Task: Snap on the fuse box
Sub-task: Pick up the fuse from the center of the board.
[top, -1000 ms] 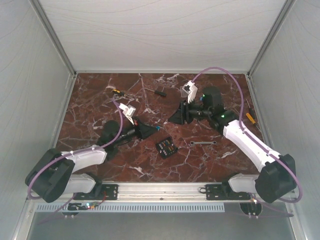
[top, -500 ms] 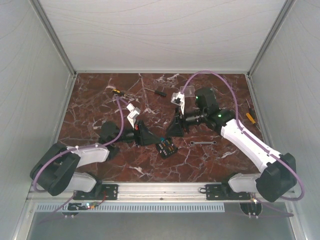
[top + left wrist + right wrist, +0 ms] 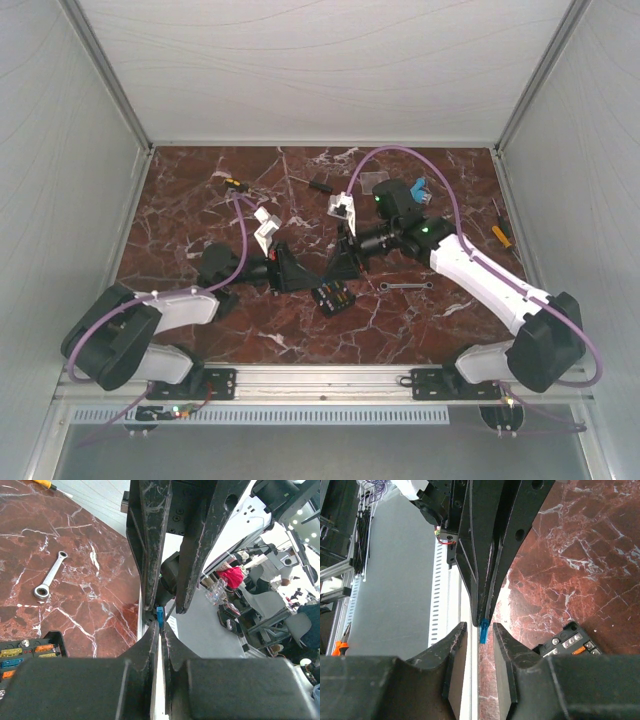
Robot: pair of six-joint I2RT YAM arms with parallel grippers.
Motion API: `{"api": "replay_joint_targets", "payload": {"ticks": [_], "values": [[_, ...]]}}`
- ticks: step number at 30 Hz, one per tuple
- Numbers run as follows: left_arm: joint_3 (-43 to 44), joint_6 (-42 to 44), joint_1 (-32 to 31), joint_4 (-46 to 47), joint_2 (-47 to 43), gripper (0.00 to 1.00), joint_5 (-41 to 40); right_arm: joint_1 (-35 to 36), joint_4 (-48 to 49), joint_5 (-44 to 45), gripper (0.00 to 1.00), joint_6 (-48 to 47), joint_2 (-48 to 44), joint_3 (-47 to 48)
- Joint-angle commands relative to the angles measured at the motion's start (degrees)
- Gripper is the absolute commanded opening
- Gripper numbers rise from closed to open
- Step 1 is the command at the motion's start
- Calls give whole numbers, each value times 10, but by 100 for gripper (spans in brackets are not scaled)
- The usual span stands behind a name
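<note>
The fuse box (image 3: 333, 297), a small black square with coloured fuses on its face, lies on the marble just in front of both grippers; its corner shows in the left wrist view (image 3: 30, 652) and the right wrist view (image 3: 570, 642). My left gripper (image 3: 300, 272) (image 3: 161, 625) is shut on a small blue fuse (image 3: 160, 615) that sticks out of its tips. My right gripper (image 3: 336, 268) (image 3: 479, 625) faces it tip to tip, open, its jaws on either side of the blue fuse (image 3: 483, 630) with a small gap on each side.
A small wrench (image 3: 403, 286) (image 3: 47, 577) lies right of the fuse box. A clear plate (image 3: 375, 182) and a black screwdriver (image 3: 320, 185) lie at the back. Another screwdriver (image 3: 232, 183) is at the back left and an orange-handled one (image 3: 500, 235) at the right edge.
The right arm has swung left and forward until its tips meet the left gripper's, and its jaws have narrowed. The left gripper shifted slightly right early on, still holding the fuse.
</note>
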Motion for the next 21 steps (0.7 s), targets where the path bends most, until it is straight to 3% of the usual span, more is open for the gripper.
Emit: {"api": "replay_joint_targets", "payload": {"ticks": [1, 8, 15, 19, 21], "values": [[26, 24, -4, 12, -20, 0, -1, 9, -4, -4, 22, -4, 10, 28], [27, 41, -9, -14, -33, 0, -9, 14, -6, -8, 8, -3, 14, 29], [27, 33, -10, -5, -30, 0, -11, 20, -19, -12, 7, -15, 19, 29], [26, 32, -10, -5, -31, 0, -14, 21, -19, -13, 14, -17, 19, 27], [25, 31, -10, -5, -31, 0, -15, 21, -19, -10, 11, -18, 17, 26]]}}
